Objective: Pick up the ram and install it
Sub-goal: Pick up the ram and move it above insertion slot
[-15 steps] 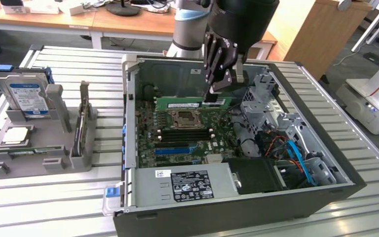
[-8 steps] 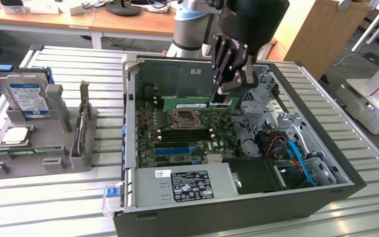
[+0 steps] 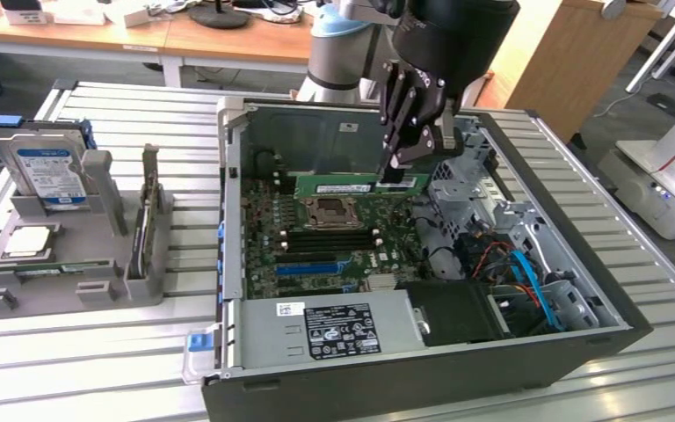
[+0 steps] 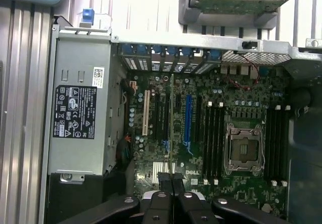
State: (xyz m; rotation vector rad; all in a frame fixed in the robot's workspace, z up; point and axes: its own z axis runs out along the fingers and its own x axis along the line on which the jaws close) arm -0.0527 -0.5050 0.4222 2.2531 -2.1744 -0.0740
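Exterior view: a ribbed metal table (image 3: 103, 352) carries an open steel computer case (image 3: 431, 378), with wooden desks (image 3: 80, 35) beyond at twelve o'clock. The gripper (image 3: 399, 176) is clamped on the thin green ram (image 3: 335, 186), which stands on edge above the motherboard (image 3: 314, 255), long axis nine-to-three.

Wrist view: the black fingers (image 4: 163, 183) meet, apparently pinching the ram's edge.

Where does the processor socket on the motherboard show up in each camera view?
Exterior view: processor socket just under the ram gripped by the pincer.
Wrist view: processor socket between two banks of black memory slots.
Shared landmark: the power supply's black label.
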